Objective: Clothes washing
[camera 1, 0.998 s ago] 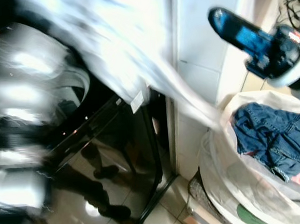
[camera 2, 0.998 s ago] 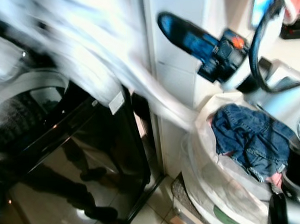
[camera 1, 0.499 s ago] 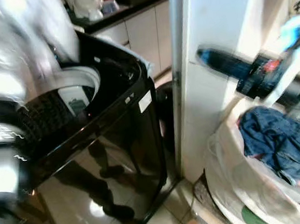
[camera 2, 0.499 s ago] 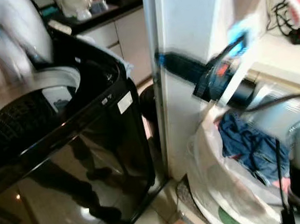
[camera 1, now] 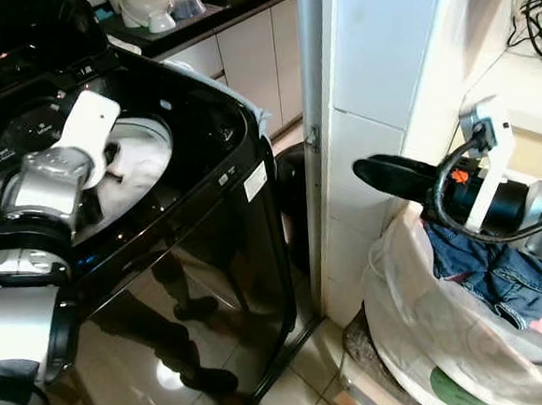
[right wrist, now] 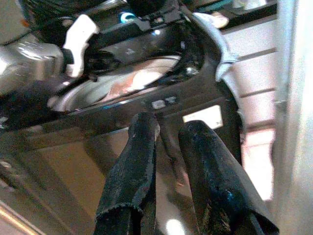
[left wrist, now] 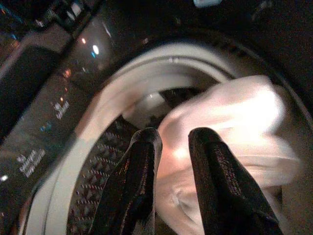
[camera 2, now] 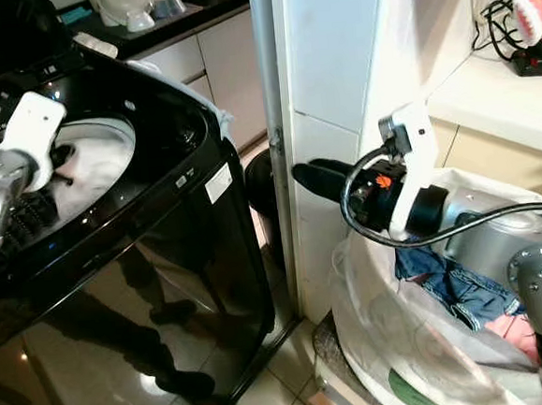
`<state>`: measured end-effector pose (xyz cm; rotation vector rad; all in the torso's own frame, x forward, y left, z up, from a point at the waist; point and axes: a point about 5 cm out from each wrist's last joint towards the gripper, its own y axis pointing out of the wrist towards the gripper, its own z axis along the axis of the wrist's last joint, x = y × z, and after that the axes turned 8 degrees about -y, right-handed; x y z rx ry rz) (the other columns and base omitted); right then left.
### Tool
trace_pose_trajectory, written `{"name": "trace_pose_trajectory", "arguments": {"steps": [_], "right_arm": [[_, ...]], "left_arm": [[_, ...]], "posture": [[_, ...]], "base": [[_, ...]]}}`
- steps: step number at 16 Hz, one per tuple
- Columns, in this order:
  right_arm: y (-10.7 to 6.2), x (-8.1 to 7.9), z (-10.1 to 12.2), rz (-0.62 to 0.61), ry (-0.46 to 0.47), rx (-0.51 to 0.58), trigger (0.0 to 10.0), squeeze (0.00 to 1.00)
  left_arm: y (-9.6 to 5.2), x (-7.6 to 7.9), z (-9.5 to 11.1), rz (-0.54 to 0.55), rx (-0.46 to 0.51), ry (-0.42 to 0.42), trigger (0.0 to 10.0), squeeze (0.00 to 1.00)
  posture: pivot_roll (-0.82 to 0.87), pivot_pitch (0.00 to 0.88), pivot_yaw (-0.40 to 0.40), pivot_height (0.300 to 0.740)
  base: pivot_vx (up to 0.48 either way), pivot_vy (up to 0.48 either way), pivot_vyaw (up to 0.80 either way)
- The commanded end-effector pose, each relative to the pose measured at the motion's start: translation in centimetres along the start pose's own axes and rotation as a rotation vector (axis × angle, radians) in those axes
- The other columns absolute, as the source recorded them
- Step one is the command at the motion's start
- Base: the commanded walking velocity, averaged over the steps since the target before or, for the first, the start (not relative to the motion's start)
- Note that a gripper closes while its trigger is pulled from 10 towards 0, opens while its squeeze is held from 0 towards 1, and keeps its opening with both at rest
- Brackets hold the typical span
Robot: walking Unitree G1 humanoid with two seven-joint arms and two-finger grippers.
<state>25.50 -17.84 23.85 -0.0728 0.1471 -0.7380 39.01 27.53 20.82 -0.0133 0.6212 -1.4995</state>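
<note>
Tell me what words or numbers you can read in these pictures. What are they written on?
None can be read.
White sticker on the front of the glossy black top-loading washing machine: print too small to read.
Pale markings on the washer's dark control panel: blurred, unreadable.
Green mark low on the white laundry bag: cut off, no letters legible.

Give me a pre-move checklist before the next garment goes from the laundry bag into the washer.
1. Washer lid open: ok.
2. White garment inside the drum: ok.
3. Left gripper empty, fingers slightly apart above the white garment: ok.
4. Right gripper empty, held in the air between washer and laundry bag: ok.
5. Denim garment lying on top in the bag, reachable: ok.
6. Room left in the drum: cannot tell.
</note>
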Motion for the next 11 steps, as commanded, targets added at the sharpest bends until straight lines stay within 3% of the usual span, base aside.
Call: {"name": "trace_pose_trajectory", "arguments": {"steps": [1,3,5,6,7,10,11], "right_arm": [[-0.1,0.4,-0.4,-0.032,0.004,-0.042,10.0,0.0],[-0.6,2.5,-1.8,-0.186,-0.007,-0.156,10.0,0.0],[-1.3,5.0,-2.9,-0.384,-0.036,-0.233,10.0,0.0],[-2.1,6.5,-4.0,-0.503,-0.081,-0.304,10.0,0.0],[-2.6,7.7,-5.6,-0.564,-0.077,-0.356,10.0,1.0],[-3.7,10.0,-9.3,-0.696,-0.156,-0.535,10.0,1.0],[-4.0,11.0,-10.5,-0.744,-0.167,-0.566,10.0,1.0]], "left_arm": [[-0.2,-0.6,0.3,0.004,-0.017,0.021,10.0,1.0],[-0.3,-0.7,0.2,0.0,-0.03,0.03,10.0,1.0],[-0.5,-0.9,1.0,0.023,0.022,0.048,10.0,1.0],[-0.7,0.2,2.3,-0.056,0.116,0.02,10.0,0.73],[-1.0,2.5,3.7,-0.199,0.233,-0.091,10.0,0.0],[-2.7,8.2,5.1,-0.51,0.477,-0.257,10.0,0.0],[-3.9,10.5,5.1,-0.638,0.537,-0.248,10.0,0.0]], "posture": [[-0.11,0.0,0.127,0.74],[-0.11,0.0,0.126,0.74],[-0.11,0.0,0.126,0.74],[-0.11,0.0,0.126,0.74],[-0.11,0.0,0.128,0.74],[-0.1,0.0,0.124,0.74],[-0.1,0.0,0.126,0.74]], "base": [[0.0,0.0,0.0],[0.0,0.0,0.0],[0.0,0.0,0.0],[0.0,0.0,0.0],[0.0,0.0,0.0],[0.0,0.0,0.0],[0.0,0.0,0.0]]}}
